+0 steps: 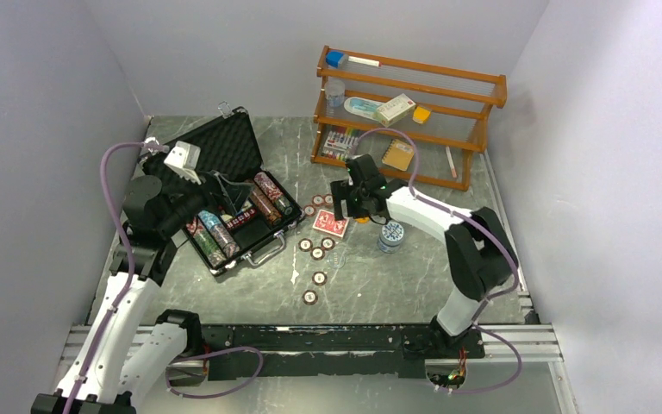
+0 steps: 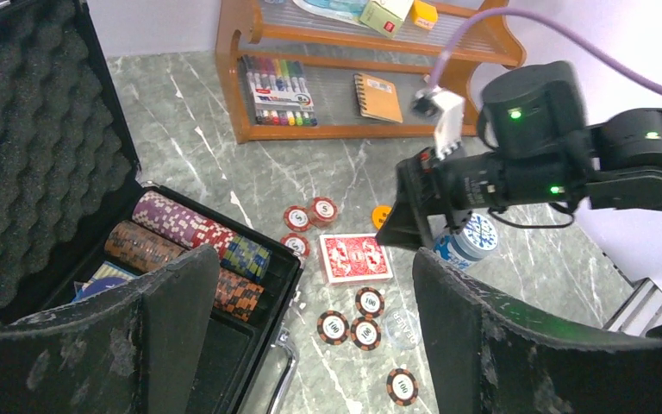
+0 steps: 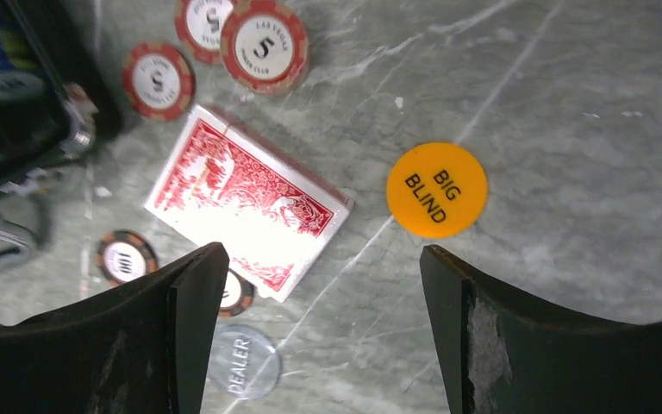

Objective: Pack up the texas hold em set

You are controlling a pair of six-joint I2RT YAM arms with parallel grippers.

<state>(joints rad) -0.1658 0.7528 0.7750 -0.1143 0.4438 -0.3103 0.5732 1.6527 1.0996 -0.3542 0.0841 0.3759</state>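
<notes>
The black case lies open at the left with its foam lid up, and rows of chips lie in its tray. My left gripper is open and empty above the tray; in the left wrist view it faces the table. The red-backed deck lies flat on the table. The orange "BIG BLIND" disc lies to its right. My right gripper is open and empty, hovering over the bare table between them. A blue-white jar stands beside the right arm. Loose red-brown chips are scattered in front of the case.
A clear "DEALER" button lies by the loose chips. The wooden shelf with markers, boxes and a notebook stands at the back right. The case's metal handle juts toward the chips. Grey walls close both sides.
</notes>
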